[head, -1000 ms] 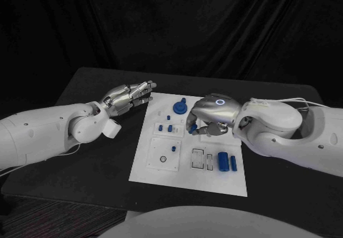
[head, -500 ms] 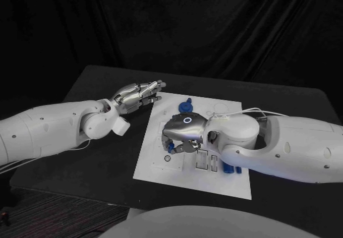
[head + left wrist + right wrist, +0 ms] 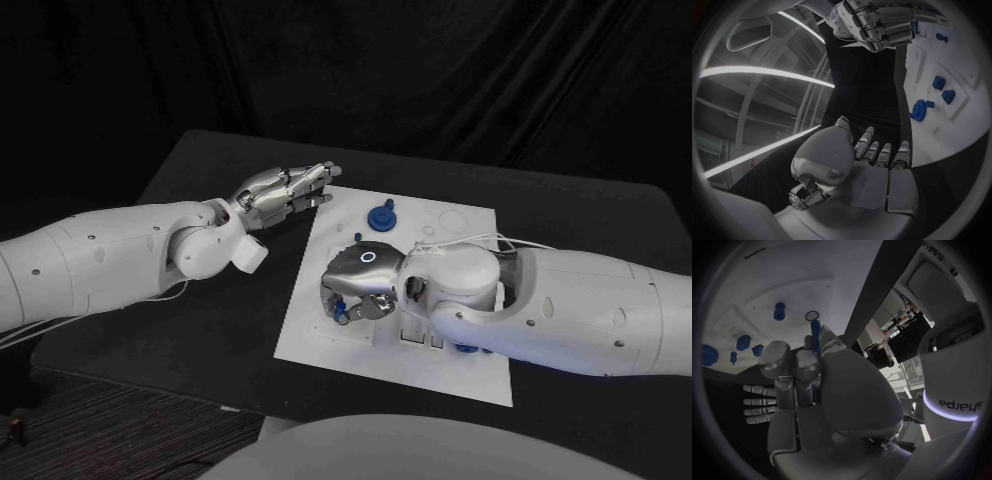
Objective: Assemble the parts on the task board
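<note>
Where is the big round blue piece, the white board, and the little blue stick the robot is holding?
Round blue gear-shaped part (image 3: 382, 216): head view, its top.
White task board (image 3: 464, 222): head view, bare far corner.
Thin blue peg (image 3: 816, 335): right wrist view, its shaft above the right hand (image 3: 817, 390).

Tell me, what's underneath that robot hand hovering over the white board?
The right robot hand pinches a slim blue peg above the white task board, near a small round hole. From the head view, the board directly beneath the hand is covered.
</note>
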